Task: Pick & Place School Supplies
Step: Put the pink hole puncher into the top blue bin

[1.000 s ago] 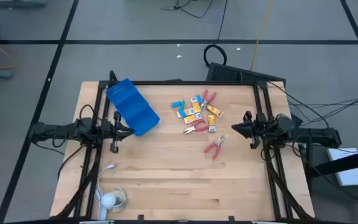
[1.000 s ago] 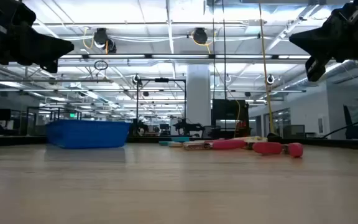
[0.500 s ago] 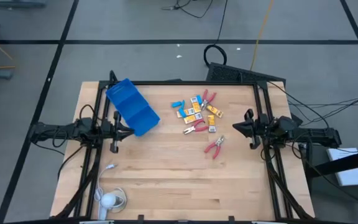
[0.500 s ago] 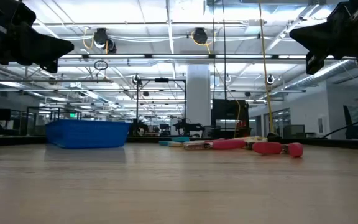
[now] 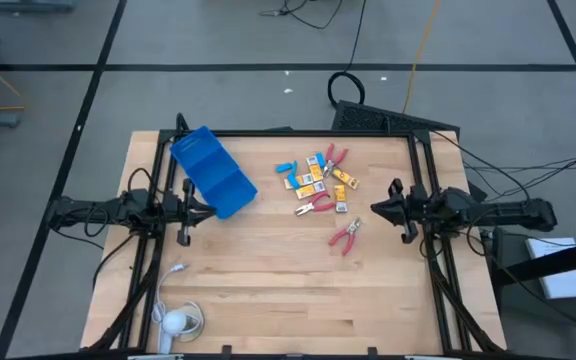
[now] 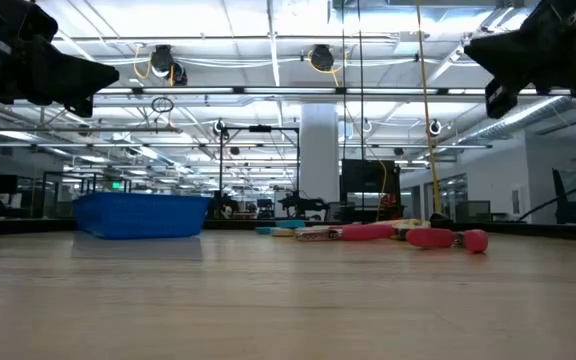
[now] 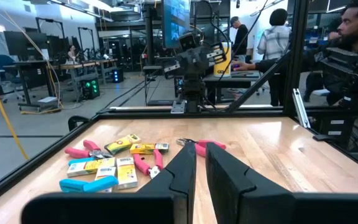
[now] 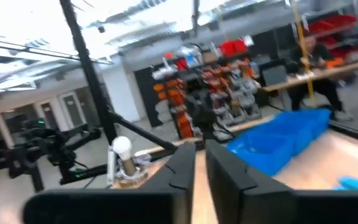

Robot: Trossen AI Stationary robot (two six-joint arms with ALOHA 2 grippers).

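My right claw [image 5: 378, 208] hangs above the right edge of the pale wooden desk [image 5: 268, 290], its fingers close together with only a slit between them and nothing pinched. My left claw [image 5: 206, 211] waits over the left edge, pressed together, just beside the blue plastic compartment tray [image 5: 213, 172], which lies at the far left of the desk.

The school supplies lie in a loose cluster toward the far right part of the desk: small yellow-orange rectangular blocks [image 5: 309, 186], light-blue finger-sized pieces [image 5: 286, 167] and red-handled plier-like tools [image 5: 315, 206].

One red-handled tool [image 5: 346, 235] lies apart from the cluster, nearest my right claw, slightly toward the desk's near edge. Its long axis runs diagonally, handles toward the near edge.

I judge my right arm the nearer to most items; the reach runs inward from the right edge, with the claw needing to turn across that diagonal.
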